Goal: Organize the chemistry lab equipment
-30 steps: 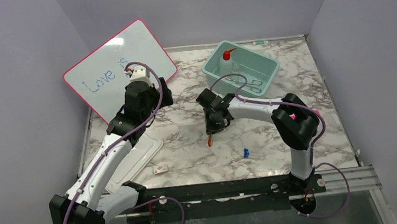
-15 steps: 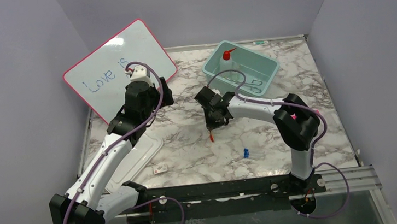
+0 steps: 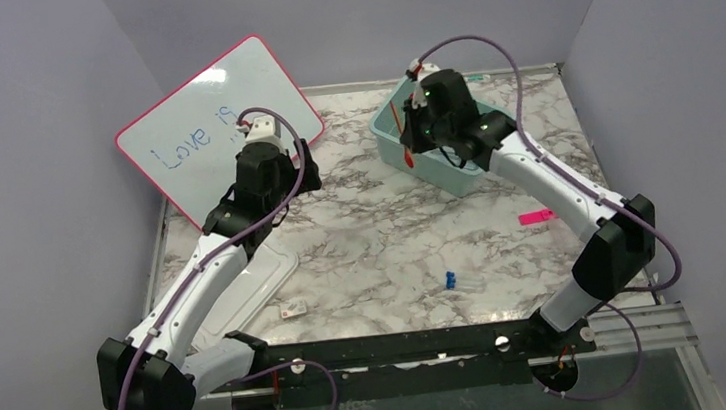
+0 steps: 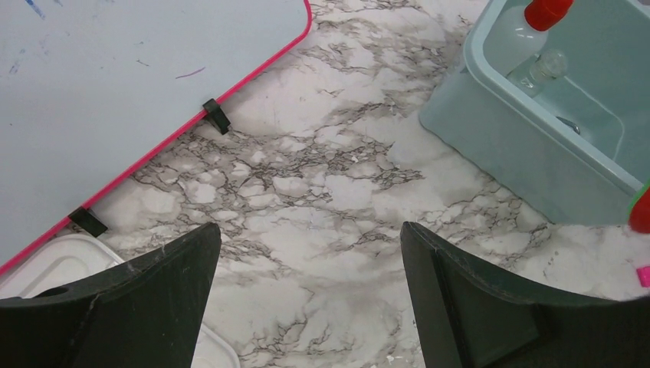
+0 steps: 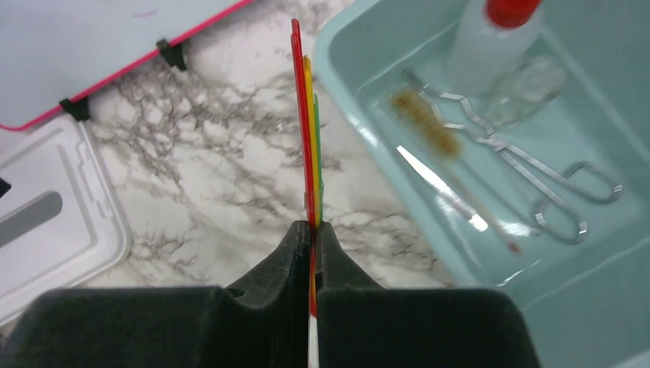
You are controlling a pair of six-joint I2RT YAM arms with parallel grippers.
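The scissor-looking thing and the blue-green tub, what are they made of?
The forceps look like bare metal: thin, silvery and shiny. The tub is probably plastic: smooth, pale teal, softly glossy, with rounded corners.

A table with a grey-veined white marble top (image 3: pixel 362 235) carries everything. A light teal rectangular plastic tub (image 4: pixel 521 146) stands near its far edge, right of the middle. A pink-framed whiteboard (image 3: pixel 201 130) stands tilted at the far left corner. A flat white plastic lid (image 3: pixel 270 274) lies along the left edge. Near the near edge lie a small blue piece (image 3: pixel 451 280) and a small white piece (image 3: pixel 295 310), well apart. A flat pink strip (image 3: pixel 536 216) lies toward the right edge.
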